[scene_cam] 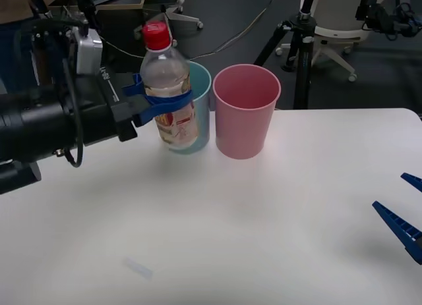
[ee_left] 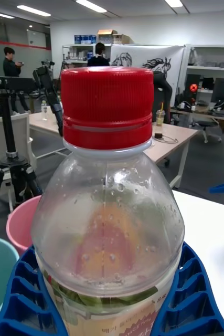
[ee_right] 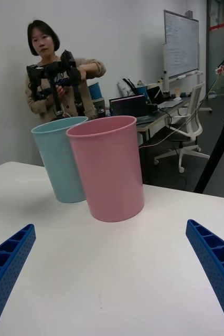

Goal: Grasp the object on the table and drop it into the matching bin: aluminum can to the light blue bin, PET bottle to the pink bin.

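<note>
My left gripper (scene_cam: 165,99) is shut on the PET bottle (scene_cam: 170,87), a small clear bottle with a red cap and a pink, red and white label, held upright in the air in front of the light blue bin (scene_cam: 201,107). In the left wrist view the PET bottle (ee_left: 109,210) stands between my blue fingers (ee_left: 195,294). The pink bin (scene_cam: 245,110) stands just right of the light blue bin on the white table (scene_cam: 217,232). My right gripper (scene_cam: 403,216) rests open at the table's right edge, facing the pink bin (ee_right: 109,168) and the light blue bin (ee_right: 59,157).
A black tripod (scene_cam: 300,41) stands behind the table near the pink bin. Office chairs and desks lie farther back. A small scrap (scene_cam: 137,268) lies on the table's front left.
</note>
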### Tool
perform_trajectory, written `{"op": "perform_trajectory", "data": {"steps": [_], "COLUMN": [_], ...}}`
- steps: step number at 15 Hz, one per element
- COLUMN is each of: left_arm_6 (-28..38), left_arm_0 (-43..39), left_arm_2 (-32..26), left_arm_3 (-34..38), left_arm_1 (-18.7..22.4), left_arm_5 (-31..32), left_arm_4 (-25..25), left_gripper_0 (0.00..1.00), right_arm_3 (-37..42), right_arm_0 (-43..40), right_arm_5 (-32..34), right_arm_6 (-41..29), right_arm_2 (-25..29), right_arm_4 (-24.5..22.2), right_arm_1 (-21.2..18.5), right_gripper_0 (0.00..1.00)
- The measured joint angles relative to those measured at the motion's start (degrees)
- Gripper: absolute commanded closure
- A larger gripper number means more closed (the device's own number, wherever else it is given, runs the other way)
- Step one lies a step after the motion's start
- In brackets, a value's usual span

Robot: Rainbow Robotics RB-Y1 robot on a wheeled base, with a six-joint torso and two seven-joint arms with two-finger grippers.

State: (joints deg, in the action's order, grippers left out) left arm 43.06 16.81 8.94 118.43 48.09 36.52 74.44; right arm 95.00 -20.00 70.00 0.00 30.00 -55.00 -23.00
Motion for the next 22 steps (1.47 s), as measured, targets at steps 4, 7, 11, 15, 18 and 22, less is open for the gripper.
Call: {"op": "perform_trajectory", "data": {"steps": [4, 7, 11, 15, 18, 22], "left_arm_6": [0.24, 0.20, 0.34, 0.41, 0.42, 0.68], "left_arm_0": [10.73, 17.02, 23.51, 29.35, 32.43, 34.99], "left_arm_2": [5.40, 7.79, 8.90, 8.91, 8.91, 8.91], "left_arm_3": [-9.01, -15.71, -24.07, -32.68, -37.63, -41.72], "left_arm_1": [-2.62, -6.63, -13.29, -20.01, -23.62, -27.28], "left_arm_5": [0.03, 0.03, 0.04, 0.04, 0.04, 0.03], "left_arm_4": [0.37, 2.78, 9.31, 15.00, 18.32, 21.40], "left_gripper_0": [1.00, 0.99, 0.99, 0.98, 0.98, 0.98], "right_arm_3": [0.00, 0.00, 0.00, 0.00, 0.00, 0.00], "right_arm_0": [0.00, 0.00, 0.00, 0.00, 0.00, 0.00], "right_arm_5": [0.00, 0.00, 0.00, 0.00, 0.00, 0.00], "right_arm_6": [0.00, 0.00, 0.00, 0.00, 0.00, 0.00], "right_arm_2": [0.00, 0.00, 0.00, 0.00, 0.00, 0.00], "right_arm_4": [0.00, 0.00, 0.00, 0.00, 0.00, 0.00], "right_arm_1": [0.00, 0.00, 0.00, 0.00, 0.00, 0.00], "right_gripper_0": [0.00, 0.00, 0.00, 0.00, 0.00, 0.00]}}
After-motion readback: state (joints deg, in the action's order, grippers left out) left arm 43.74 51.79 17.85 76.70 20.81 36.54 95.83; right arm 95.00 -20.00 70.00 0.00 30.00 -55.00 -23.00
